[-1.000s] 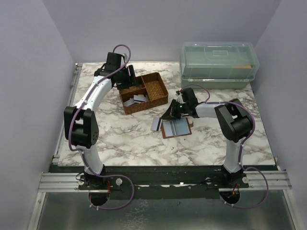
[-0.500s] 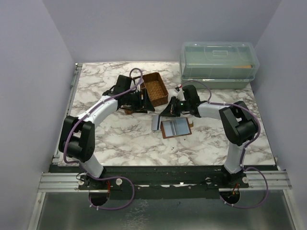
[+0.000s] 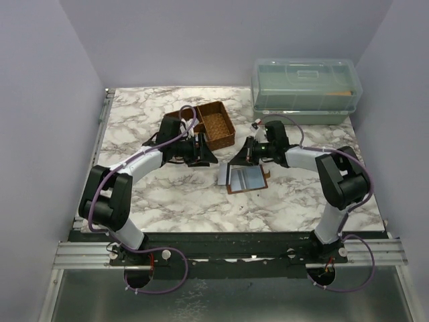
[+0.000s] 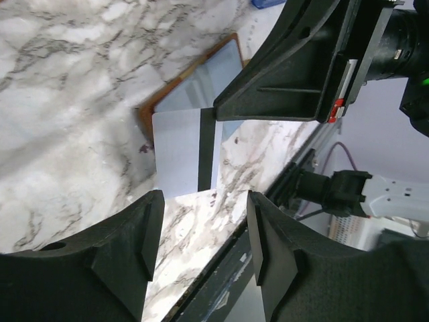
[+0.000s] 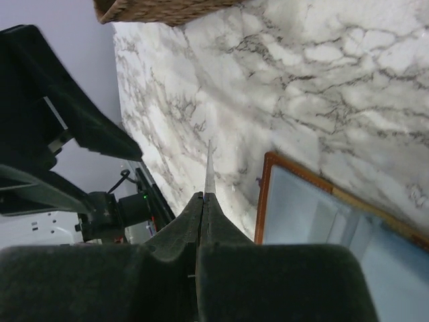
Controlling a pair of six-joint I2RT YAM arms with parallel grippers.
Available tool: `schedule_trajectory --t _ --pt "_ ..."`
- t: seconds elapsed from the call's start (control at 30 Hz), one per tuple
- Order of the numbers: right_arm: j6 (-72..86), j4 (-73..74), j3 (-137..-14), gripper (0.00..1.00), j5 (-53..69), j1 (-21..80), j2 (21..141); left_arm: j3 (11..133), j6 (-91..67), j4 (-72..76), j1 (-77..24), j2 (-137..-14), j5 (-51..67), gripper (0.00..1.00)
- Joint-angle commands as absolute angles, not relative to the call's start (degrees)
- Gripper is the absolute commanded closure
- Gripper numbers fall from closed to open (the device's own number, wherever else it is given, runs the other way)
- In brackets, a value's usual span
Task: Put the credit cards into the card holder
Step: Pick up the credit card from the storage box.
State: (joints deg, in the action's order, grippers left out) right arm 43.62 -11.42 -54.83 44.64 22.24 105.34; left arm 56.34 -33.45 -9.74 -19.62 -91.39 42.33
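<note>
A marble table (image 3: 167, 194) is closed in by pale purple walls (image 3: 47, 100). The left gripper (image 4: 204, 201) is held apart, with nothing in it. A grey card (image 4: 181, 161) is pinched tight by the right gripper (image 5: 204, 201), at the left edge of the open card holder (image 3: 247, 180). A clear box (image 3: 305, 84) is set far right.

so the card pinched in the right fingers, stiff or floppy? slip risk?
Probably stiff: the card juts from the right fingers straight, no visible droop, a thin straight line edge-on. Likely light. Its smooth faces and the grip near one edge might let it pivot when it meets the card holder.
</note>
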Motion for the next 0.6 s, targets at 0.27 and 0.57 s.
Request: schedule_trajectory --t 0.27,0.57 --pt "39.8 -1.3 -55.5 1.0 51.1 19.3 91.0 48.5 -43.4 16.5 -19.2 -89.1 58.8 0.4" --pt "42.0 -1.4 -58.2 1.0 54.6 19.2 85.6 45.8 -50.9 28.9 -20.9 -88.3 66.5 0.39"
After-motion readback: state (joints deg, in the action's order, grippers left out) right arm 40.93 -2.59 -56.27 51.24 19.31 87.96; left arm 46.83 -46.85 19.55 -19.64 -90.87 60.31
